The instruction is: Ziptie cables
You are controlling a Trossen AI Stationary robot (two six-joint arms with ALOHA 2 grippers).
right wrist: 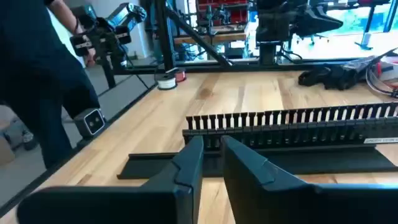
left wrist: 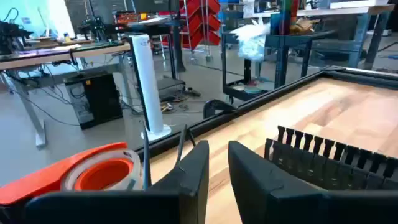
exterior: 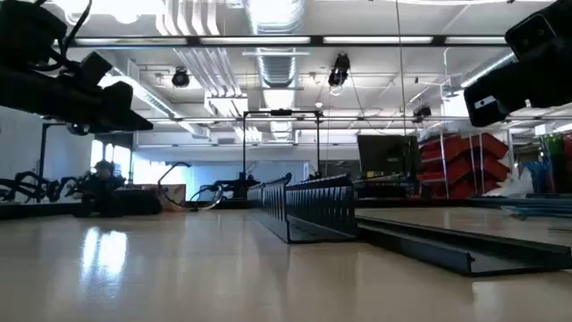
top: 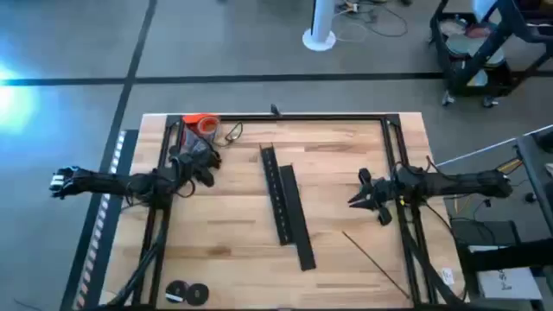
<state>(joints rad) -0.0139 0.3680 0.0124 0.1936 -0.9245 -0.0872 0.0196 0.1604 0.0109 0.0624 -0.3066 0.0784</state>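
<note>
Wood table [top: 346,173] holds the cables [top: 194,160] near its far-left corner, beside the left gripper [top: 206,170]. Both the left and the right gripper [top: 363,200] are held slightly parted, grasping nothing. The bundle should be gathered tightly before any tie is looped.

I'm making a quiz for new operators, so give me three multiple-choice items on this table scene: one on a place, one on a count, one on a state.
1. Where does the orange tape dispenser sit on the table in the high view?
A. far left corner
B. near right corner
C. centre

2. How many long black pieces lie at the table's middle?
A. one
B. two
C. four

3. How do the right gripper's fingers stand?
A. shut on a cable
B. slightly apart, holding nothing
C. shut on the slotted bar

Answers:
1 A: it sits by the left gripper, near the cables.
2 B: the slotted bar and the flat strip lie side by side.
3 B: the right wrist view shows an empty gap.
</note>
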